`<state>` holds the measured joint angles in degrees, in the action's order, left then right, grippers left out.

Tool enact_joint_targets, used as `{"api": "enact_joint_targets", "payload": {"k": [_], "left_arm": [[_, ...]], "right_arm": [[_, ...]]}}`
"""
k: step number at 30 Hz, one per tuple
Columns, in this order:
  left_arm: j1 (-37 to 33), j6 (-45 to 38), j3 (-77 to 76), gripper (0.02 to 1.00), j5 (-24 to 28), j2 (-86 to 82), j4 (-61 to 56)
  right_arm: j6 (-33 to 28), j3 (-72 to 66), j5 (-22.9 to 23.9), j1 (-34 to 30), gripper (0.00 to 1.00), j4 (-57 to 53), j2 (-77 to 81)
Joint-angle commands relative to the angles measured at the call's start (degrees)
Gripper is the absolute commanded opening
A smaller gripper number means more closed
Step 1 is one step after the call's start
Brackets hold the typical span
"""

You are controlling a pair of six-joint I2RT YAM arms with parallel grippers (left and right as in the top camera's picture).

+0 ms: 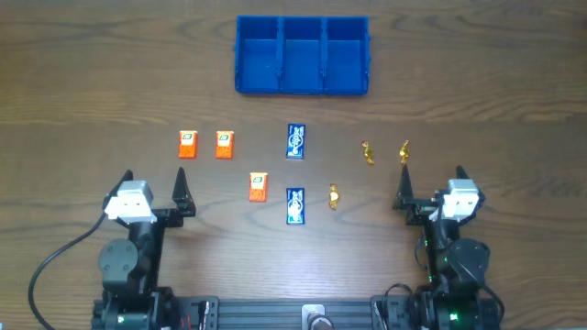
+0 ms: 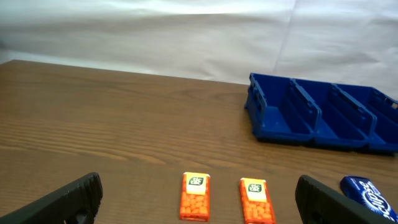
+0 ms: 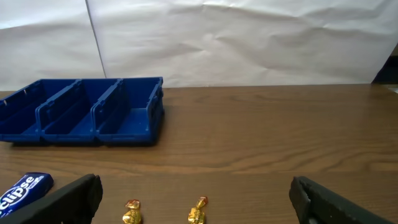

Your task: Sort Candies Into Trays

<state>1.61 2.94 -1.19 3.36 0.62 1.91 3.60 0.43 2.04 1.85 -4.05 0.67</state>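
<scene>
Tray [image 1: 303,90]: blue, three compartments in a row, at the far middle of the table [image 1: 514,110]; all three look empty from above, though the wrist views hide most of their floors.

Orange boxes [image 1: 188,144]: three, flat on the table; two side by side on the left, the third nearer the arms and toward the middle; all well apart from the tray.

Blue packs [image 1: 295,141]: two, flat, in the middle; one behind the other, apart.

Gold sweets [image 1: 368,152]: three, small and wrapped, on the right; two near each other, one closer to the arms, just beside the nearer blue pack.

Left gripper [image 1: 154,179]: jaws spread wide, holding nothing; near its base, short of the orange boxes.

Right gripper [image 1: 431,176]: jaws spread wide, holding nothing; near its base, short of the gold sweets.

Step in hand: the opening one, by my reading; nothing is sorted and the first pick is not yet begun.

Next move calls for: one arm going out to its nearest piece, orange for the left, gold for the right; jaws lowered across the narrow sides; a low, close pinch for the sweets; then one compartment kept for each kind.
</scene>
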Motion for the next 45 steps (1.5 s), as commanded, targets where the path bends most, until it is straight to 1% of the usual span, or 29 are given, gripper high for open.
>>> {"api": "enact_joint_targets", "payload": {"k": [1, 4, 9, 13, 17, 18, 23, 33, 45], "left_arm": [[0.28, -0.22, -6.05, 0.996, 0.76, 7.32, 2.69], [0.31, -1.44, -16.59, 0.998, 0.74, 20.24, 6.19], [0.28, -3.06, -35.74, 0.980, 0.63, 41.94, 17.70], [0.28, -3.19, -46.97, 0.967, 0.81, 58.53, 24.55], [0.28, -3.19, -51.45, 0.965, 2.93, 70.34, 25.90], [0.28, -3.19, -52.48, 0.967, 3.85, 75.87, 25.75], [0.28, -3.78, -53.09, 0.972, 4.15, 87.71, 22.69], [-0.48, -10.51, -53.09, 0.941, 4.20, 98.29, 17.59], [-0.90, -11.76, -53.09, 0.910, 4.15, 100.98, 15.34]], "right_arm": [[-0.46, 0.02, -0.26, 0.33, 0.998, -0.57, -0.46], [-0.48, 0.02, -0.26, 0.33, 0.998, -0.57, -0.46], [-0.46, 0.02, -0.26, 0.35, 0.998, -0.57, -0.46], [-0.48, 0.02, -0.26, 0.33, 0.998, -0.57, -0.46], [-0.48, 0.02, -0.26, 0.33, 0.998, -0.57, -0.46], [-0.46, 0.02, -0.26, 0.33, 0.998, -0.57, -0.46], [-0.48, 0.02, -0.28, 0.33, 0.998, -0.57, -0.46], [-0.48, 0.02, -0.26, 0.33, 0.998, -0.57, -0.46], [-0.48, 0.02, -0.26, 0.33, 0.998, -0.57, -0.46]]}}
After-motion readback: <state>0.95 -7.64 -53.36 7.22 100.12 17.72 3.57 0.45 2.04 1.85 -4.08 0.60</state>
